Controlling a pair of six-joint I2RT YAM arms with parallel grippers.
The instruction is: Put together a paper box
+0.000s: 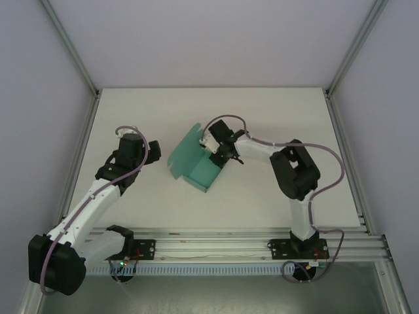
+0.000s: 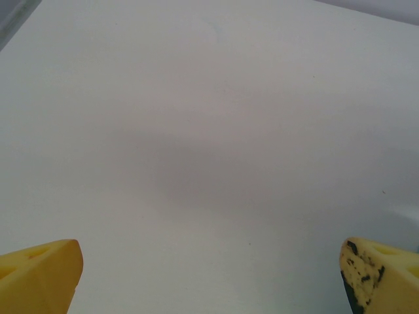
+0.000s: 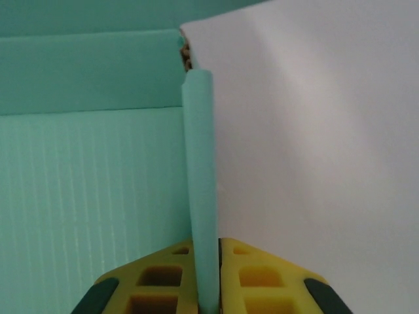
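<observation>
**A:** What has the right tool [image 3: 209, 254] got?

**B:** Its yellow fingers [image 3: 258, 278] are clamped on an upright side wall of the paper box [image 1: 198, 167], seen edge-on between them. The teal floor lies on one side of that wall and bare white worktop [image 3: 314, 163] on the other.

**A:** And the left tool [image 2: 211, 278]?

**B:** It is spread wide, holding nothing, over bare worktop off to the box's left.

**A:** Where does the box sit?

**B:** Mid-worktop, between the arms. One large flap is raised at its far-left side, probably leaning outward, though the overhead view is coarse.

**A:** What's around it?

**B:** The right arm's cable [image 1: 327, 171] loops behind that arm, and a metal rail [image 1: 216, 237] runs along the near edge.
</observation>
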